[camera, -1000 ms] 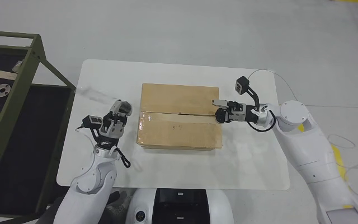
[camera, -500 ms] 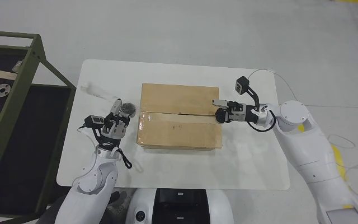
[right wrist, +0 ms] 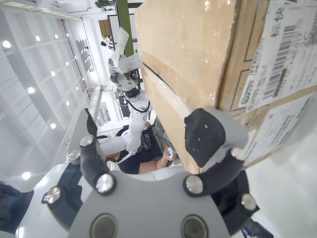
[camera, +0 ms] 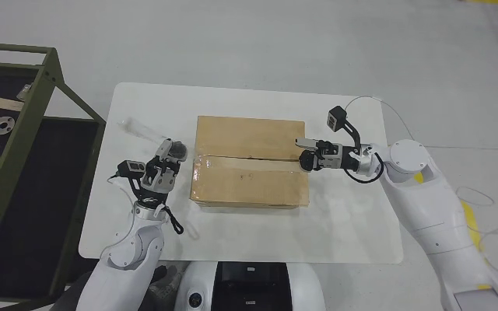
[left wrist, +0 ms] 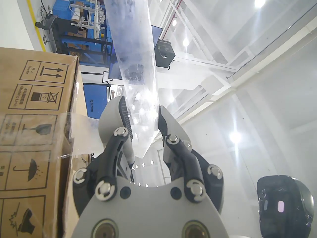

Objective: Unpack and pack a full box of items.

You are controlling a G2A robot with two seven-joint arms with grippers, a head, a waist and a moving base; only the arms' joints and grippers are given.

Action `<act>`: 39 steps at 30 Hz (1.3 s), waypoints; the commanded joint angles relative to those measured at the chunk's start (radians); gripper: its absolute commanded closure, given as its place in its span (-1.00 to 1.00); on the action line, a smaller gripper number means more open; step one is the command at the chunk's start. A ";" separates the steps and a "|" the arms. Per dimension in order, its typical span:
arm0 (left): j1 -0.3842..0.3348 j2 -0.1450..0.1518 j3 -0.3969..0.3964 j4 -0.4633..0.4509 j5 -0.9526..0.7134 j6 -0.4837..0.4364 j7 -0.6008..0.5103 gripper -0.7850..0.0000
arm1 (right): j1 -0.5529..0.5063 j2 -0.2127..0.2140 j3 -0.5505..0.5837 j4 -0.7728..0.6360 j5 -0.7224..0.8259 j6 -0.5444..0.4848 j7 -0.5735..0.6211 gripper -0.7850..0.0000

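Note:
A closed cardboard box (camera: 247, 159) lies in the middle of the white table (camera: 342, 225), with a seam between its two top flaps. My left gripper (camera: 170, 152) stands just off the box's left end, shut on a long strip of clear tape (camera: 138, 126) that trails away from the box. The left wrist view shows the tape strip (left wrist: 131, 38) pinched in the left gripper (left wrist: 141, 115), with the box's printed side (left wrist: 37, 115) beside it. My right gripper (camera: 302, 153) is open at the box's right end. In the right wrist view the right gripper (right wrist: 146, 127) has one pad by the box (right wrist: 188, 38) corner.
A green metal rack (camera: 48, 82) over a dark mat stands beyond the table's left edge. A thin cable (camera: 405, 117) loops off the right arm past the table's right side. Bare table lies in front of and behind the box.
The tape strip's free end has swung slightly toward the box, and the left gripper has shifted a little with it. The right arm and the box have stayed still.

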 commanded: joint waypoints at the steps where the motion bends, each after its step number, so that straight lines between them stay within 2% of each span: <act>1: 0.000 0.000 0.000 0.000 0.000 0.000 0.000 0.40 | 0.000 0.000 0.000 0.000 0.000 0.000 0.000 -1.00; 22: 0.000 0.000 0.000 0.000 0.000 0.000 0.000 0.40 | 0.000 0.000 0.000 0.000 0.000 0.000 0.000 -1.00; 23: -0.001 0.000 0.000 0.000 0.000 0.004 0.002 -0.30 | 0.000 0.000 0.000 0.000 0.000 0.000 0.000 -1.00; 25: -0.007 -0.001 -0.001 -0.005 0.001 0.026 0.006 -0.36 | 0.000 0.000 0.000 0.000 0.000 0.000 0.000 -1.00; 26: -0.011 -0.002 -0.004 -0.013 0.004 0.024 0.012 -0.47 | 0.000 0.000 0.000 0.000 0.000 0.000 0.000 -1.00; 27: -0.013 -0.003 -0.002 -0.021 0.010 0.024 0.013 -0.65 | 0.000 0.000 0.000 0.000 0.000 0.000 0.000 -1.00; 32: -0.040 -0.009 0.023 -0.062 0.072 0.034 0.027 -0.81 | 0.000 0.000 0.000 0.000 0.000 0.000 0.000 -1.00; 39: -0.084 -0.020 0.101 -0.065 0.186 0.061 0.058 -0.82 | 0.000 0.000 0.000 0.000 0.000 0.000 0.000 -1.00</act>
